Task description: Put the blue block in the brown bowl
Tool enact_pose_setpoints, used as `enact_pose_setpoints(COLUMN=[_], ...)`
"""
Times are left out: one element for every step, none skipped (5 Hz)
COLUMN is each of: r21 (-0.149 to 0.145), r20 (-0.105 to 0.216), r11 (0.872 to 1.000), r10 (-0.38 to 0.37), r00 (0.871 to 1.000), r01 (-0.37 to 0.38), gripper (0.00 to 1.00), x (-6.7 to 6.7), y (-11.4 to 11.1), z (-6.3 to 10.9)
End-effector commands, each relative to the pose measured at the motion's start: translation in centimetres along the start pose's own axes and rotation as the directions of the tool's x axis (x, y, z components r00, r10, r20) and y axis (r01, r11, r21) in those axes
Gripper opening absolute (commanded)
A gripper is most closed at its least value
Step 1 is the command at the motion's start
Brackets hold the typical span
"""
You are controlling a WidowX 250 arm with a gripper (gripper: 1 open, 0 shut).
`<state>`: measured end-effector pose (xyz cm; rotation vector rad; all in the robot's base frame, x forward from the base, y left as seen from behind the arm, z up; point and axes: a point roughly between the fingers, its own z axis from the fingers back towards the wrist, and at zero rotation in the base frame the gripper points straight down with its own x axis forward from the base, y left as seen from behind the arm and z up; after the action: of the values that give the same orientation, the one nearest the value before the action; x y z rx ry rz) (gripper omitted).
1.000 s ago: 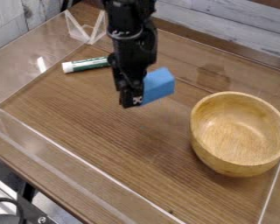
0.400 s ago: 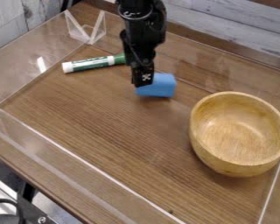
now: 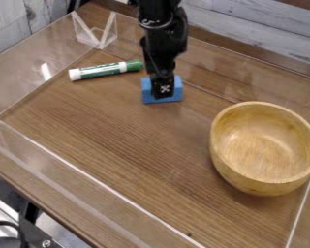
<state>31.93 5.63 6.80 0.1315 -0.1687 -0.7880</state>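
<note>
Lighting: even, moderately bright and diffuse, with pale glare patches on the glossy worktop (image 3: 106, 145) at far left and a softer sheen toward the far right; the clear wall (image 3: 67, 170) along the near edge catches thin bright lines. Shadows: faint and short, a soft one inside the brown bowl (image 3: 263, 147) on its left wall. Image quality: low resolution, generally soft, fine detail on the dark arm (image 3: 161, 39) lost; near-left corner dim.

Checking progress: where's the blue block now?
On the table, under the gripper: the blue block lies up-left of the brown bowl, right of the marker.
</note>
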Motion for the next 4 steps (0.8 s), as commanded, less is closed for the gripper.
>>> enact_pose_setpoints(r21=[0.057,0.061,0.065,0.067], r20=[0.043,0.051,0.060,0.068], r11=[0.998,0.998,0.998,0.998], r10=[-0.007,-0.012,-0.014,-0.011], r00=[0.999,0.999,0.998,0.998], r01=[0.005,0.009,0.010,0.007], gripper=[1.00,1.00,1.00,1.00], x=[0.7,0.8,1.0,1.1], y=[1.8,2.2,2.4,2.6], z=[0.7,0.0,-0.6,-1.2])
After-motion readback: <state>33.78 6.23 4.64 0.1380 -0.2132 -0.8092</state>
